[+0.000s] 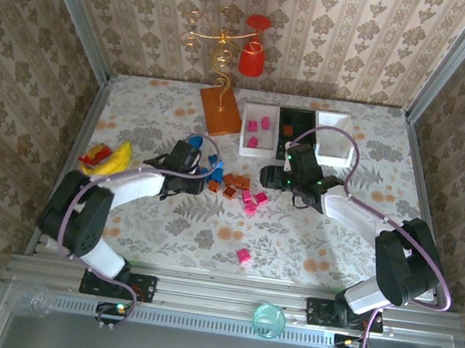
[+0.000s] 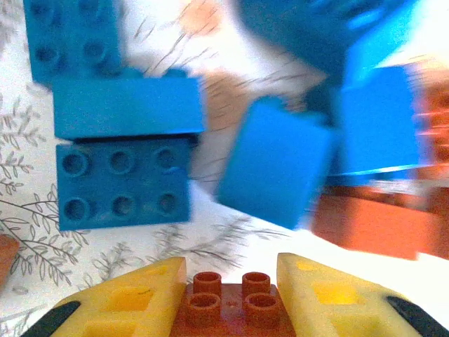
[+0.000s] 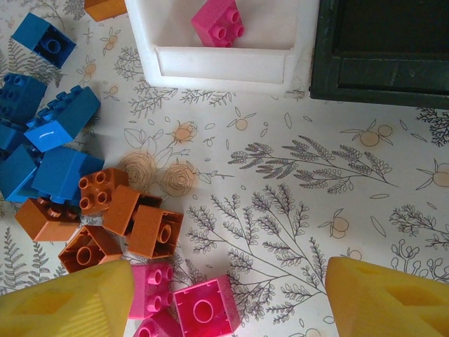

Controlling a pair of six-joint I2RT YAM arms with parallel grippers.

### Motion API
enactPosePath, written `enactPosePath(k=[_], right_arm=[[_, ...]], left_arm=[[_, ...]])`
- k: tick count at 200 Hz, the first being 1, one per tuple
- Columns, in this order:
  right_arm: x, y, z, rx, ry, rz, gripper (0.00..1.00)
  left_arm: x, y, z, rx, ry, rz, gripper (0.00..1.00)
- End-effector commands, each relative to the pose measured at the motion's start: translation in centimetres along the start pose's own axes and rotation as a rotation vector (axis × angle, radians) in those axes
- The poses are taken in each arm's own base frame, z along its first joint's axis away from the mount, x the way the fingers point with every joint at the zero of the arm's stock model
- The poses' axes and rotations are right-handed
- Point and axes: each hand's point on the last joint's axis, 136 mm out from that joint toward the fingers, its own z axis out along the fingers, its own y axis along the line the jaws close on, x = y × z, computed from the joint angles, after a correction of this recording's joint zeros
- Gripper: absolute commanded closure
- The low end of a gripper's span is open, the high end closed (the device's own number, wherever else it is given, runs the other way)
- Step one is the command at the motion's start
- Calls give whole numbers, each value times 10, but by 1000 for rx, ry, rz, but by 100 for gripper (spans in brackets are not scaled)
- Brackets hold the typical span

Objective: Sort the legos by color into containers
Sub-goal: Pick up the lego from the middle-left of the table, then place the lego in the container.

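Note:
My left gripper point(image 2: 231, 268) is shut on an orange-brown lego point(image 2: 231, 303), its four studs showing between the yellow fingers. Blue legos point(image 2: 123, 184) lie just beyond it. From above, the left gripper point(image 1: 203, 185) sits at the left edge of the lego pile. My right gripper point(image 3: 228, 270) stands open above the tablecloth, with pink legos point(image 3: 203, 309) beside its left finger and orange-brown legos point(image 3: 144, 225) further left. Three containers stand at the back: a white one point(image 1: 245, 128) holding pink legos point(image 3: 219, 21), a black one point(image 1: 280, 130) and another white one point(image 1: 347, 138).
A flat orange board point(image 1: 220, 110) lies left of the containers. A banana toy point(image 1: 106, 158) rests at the left. A red cup point(image 1: 251, 58) hangs from a gold wire stand at the back. One pink lego point(image 1: 243, 256) lies alone near the front. A teal cup point(image 1: 268, 320) sits on the front rail.

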Motion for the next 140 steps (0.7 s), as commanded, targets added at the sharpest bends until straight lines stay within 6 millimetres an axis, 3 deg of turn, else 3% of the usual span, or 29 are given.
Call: enactPosePath(k=[1, 24, 69, 107, 140], right_arm=[[-4, -14, -12, 58, -36, 2, 26], [-13, -33, -25, 123, -103, 33, 25], [-25, -75, -63, 229, -277, 141, 21], [-15, -99, -76, 279, -285, 168, 17], [-8, -105, -86, 300, -296, 167, 13]], left_arm=[[-47, -29, -50, 61, -205, 12, 67], [-77, -64, -70, 194, -307, 8, 67], [-127, -125, -65, 295, -343, 89, 67], [-159, -168, -36, 335, -329, 153, 66], [-182, -195, -3, 359, -313, 178, 66]])
